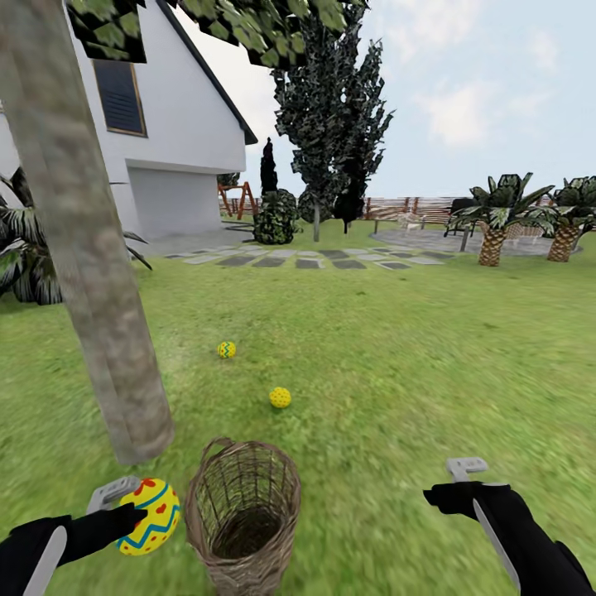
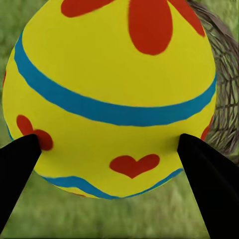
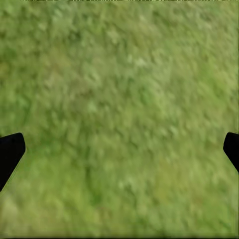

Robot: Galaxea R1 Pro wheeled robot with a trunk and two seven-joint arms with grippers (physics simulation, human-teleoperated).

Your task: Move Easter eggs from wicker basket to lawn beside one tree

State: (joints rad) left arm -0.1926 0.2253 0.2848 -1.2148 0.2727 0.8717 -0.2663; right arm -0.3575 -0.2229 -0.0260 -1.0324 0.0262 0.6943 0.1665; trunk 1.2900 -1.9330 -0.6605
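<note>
My left gripper (image 1: 124, 507) is shut on a yellow Easter egg (image 1: 150, 516) with blue bands and red hearts, held just left of the wicker basket (image 1: 242, 513). Up close, that Easter egg (image 2: 112, 97) sits between both black fingers (image 2: 17, 172), with the wicker basket (image 2: 224, 84) behind it. The basket stands upright on the lawn (image 1: 397, 364), and its inside looks empty. Two more eggs lie on the grass beyond it, one (image 1: 280, 397) nearer and one (image 1: 226, 349) farther. The tree (image 1: 91, 265) trunk rises just left of the basket. My right gripper (image 1: 451, 484) is open over grass (image 3: 119, 114).
A white house (image 1: 174, 141) stands at the back left, with a grey stepping-stone path (image 1: 306, 261) across the lawn. Dark cypresses (image 1: 331, 116) and bushes rise behind it. Short palms (image 1: 494, 219) and a wooden fence (image 1: 414, 207) are at the far right.
</note>
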